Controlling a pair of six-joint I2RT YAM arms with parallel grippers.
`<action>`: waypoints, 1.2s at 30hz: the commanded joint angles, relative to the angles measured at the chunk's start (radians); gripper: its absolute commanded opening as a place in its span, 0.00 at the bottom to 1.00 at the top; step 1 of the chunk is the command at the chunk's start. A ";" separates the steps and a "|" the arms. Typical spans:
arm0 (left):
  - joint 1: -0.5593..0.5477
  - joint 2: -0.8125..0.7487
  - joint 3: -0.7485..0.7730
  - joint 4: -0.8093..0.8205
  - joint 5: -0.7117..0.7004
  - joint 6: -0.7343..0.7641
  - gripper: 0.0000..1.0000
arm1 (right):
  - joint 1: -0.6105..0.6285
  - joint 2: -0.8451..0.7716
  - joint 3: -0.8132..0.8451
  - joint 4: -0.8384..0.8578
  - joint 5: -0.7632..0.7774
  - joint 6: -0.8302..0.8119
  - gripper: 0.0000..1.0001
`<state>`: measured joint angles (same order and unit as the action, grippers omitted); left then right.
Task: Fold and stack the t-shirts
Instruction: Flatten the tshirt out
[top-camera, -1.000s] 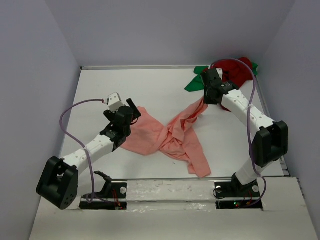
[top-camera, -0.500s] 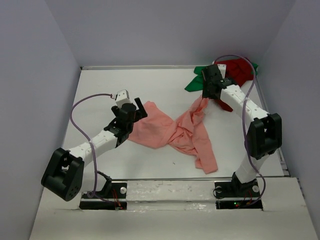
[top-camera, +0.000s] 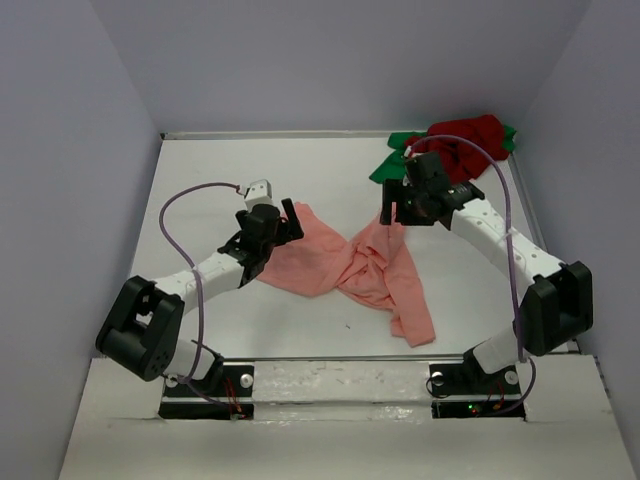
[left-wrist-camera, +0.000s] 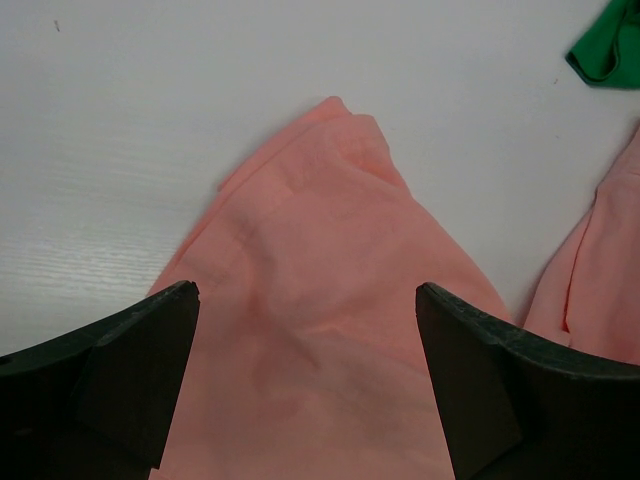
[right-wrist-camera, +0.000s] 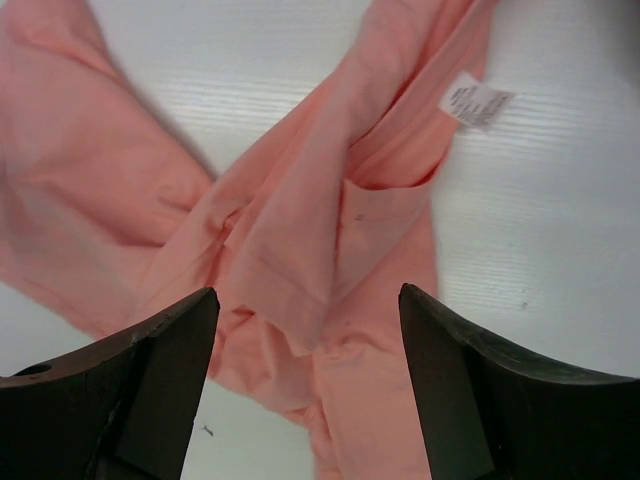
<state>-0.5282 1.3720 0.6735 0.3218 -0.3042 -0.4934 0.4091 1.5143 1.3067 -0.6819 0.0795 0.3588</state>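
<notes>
we see left gripper (top-camera: 283, 222) wide, empty, over the pink shirt (top-camera: 340, 265) twisted on the table (top-camera: 200, 170) | right gripper (top-camera: 395, 208) wide, empty, over its far end | red shirt (top-camera: 465, 140) and green shirt (top-camera: 385, 170) heaped in the far-right corner

Three shirts, none folded that I can see.
The pink shirt (top-camera: 350, 265) lies crumpled in the middle, twisted at its waist into a bow shape, its white tag (right-wrist-camera: 475, 100) facing up. I see the red shirt (top-camera: 465, 140) bunched in the far right corner, lying on the green shirt (top-camera: 392, 165), whose edges poke out either side.
</notes>
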 joint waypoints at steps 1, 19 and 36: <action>0.002 0.024 0.057 0.025 0.034 0.021 0.99 | 0.063 0.006 -0.043 0.041 -0.072 0.023 0.77; 0.004 0.202 0.172 -0.078 0.069 0.029 0.99 | 0.166 0.133 -0.038 0.070 -0.061 0.054 0.76; 0.002 0.303 0.233 -0.122 0.119 0.041 0.98 | 0.175 0.176 0.006 0.044 -0.009 0.055 0.00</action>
<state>-0.5282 1.6699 0.8665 0.2138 -0.2070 -0.4721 0.5751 1.7100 1.2636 -0.6464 0.0311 0.4152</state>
